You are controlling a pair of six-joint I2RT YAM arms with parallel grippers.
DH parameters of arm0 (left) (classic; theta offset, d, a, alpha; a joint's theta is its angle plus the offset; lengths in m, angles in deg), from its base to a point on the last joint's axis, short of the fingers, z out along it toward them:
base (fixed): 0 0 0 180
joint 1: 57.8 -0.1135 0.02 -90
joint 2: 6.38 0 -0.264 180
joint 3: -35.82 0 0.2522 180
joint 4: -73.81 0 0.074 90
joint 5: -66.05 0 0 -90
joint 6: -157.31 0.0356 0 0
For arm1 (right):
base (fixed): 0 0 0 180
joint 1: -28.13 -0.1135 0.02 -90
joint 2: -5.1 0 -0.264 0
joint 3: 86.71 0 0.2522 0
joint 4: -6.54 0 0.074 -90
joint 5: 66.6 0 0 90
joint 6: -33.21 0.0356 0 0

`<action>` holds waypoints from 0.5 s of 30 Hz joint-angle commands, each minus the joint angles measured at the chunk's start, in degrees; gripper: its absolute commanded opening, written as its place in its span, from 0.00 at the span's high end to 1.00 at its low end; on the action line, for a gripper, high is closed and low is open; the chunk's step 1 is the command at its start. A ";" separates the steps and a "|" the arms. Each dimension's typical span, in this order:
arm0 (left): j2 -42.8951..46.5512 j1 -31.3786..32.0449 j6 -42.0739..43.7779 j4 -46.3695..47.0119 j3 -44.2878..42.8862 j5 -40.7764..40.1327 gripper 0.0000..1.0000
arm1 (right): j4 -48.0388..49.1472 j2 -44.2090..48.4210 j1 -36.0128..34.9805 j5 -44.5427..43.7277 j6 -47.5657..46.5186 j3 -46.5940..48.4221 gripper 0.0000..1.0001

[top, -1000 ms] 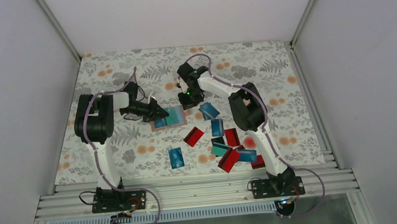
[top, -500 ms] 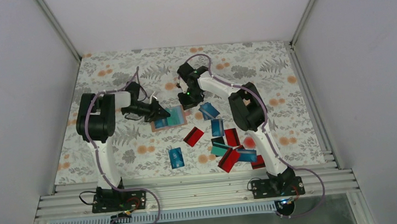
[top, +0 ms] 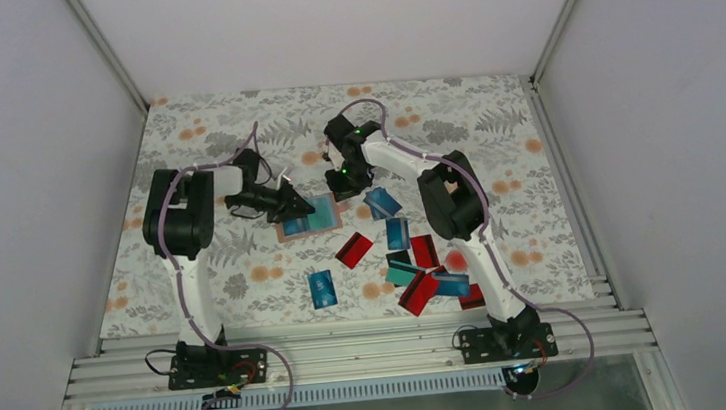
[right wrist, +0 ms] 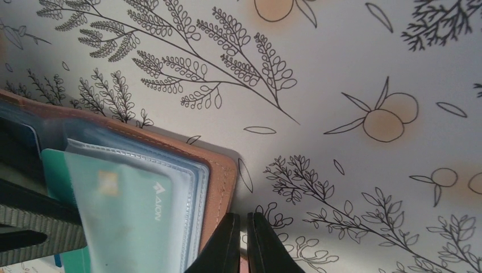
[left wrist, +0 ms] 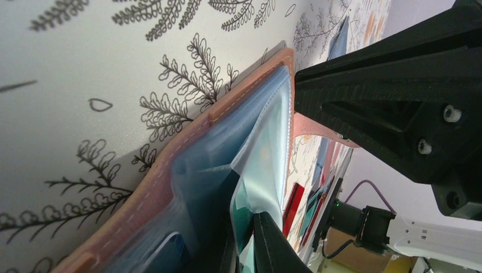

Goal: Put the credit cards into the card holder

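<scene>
Condition at inspection: holder [right wrist: 219, 173] lies open on surface [right wrist: 352, 68], directly between the two tools. Left tool [left wrist: 245, 234] is closed to a narrow slit with the trailing edge of a teal card [right wrist: 128, 219] between its fingers. The card's leading part appears to sit inside a clear sleeve [left wrist: 267, 133] of the holder, ahead of that tool. Right tool [right wrist: 243, 222] is fully closed and holds nothing, with its tips down at the holder's corner rim. Whether they bear on the rim or on the surface just beside it cannot be told. Remaining cards [top: 398, 233] lie loose in front of the right tool, apart from the holder.

Hazards, as judged:

1. Holder shift. If the right tool's tips are off the rim, a push from the left tool would likely slide the holder toward the right tool instead of seating the card.
2. Jam. The sleeve leaves are thin and bowed upward. A card driven in at an angle could catch a leaf, buckling the sleeve or bending the card.
3. Pull-out. If the left tool withdraws before opening far enough, the card would probably come out with it.
4. Contact. The tools stand near each other across the holder, and further advance by the left tool narrows that margin.
</scene>
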 commanded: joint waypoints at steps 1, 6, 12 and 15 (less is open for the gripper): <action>-0.67 1.15 -2.86 2.50 0.23 -2.41 0.92 | -0.15 -1.00 -1.16 2.42 0.15 -1.35 0.96; -0.55 1.31 -5.50 4.65 0.56 -2.47 0.92 | 0.31 -0.42 -1.25 2.53 0.01 -2.68 0.96; -0.82 1.78 -5.79 4.61 0.12 -2.75 0.88 | 0.42 -0.45 -1.19 2.71 -0.07 -2.99 0.96; -0.47 1.93 -5.60 4.10 0.28 -3.12 0.83 | 0.43 -0.44 -1.20 2.79 -0.01 -2.99 0.96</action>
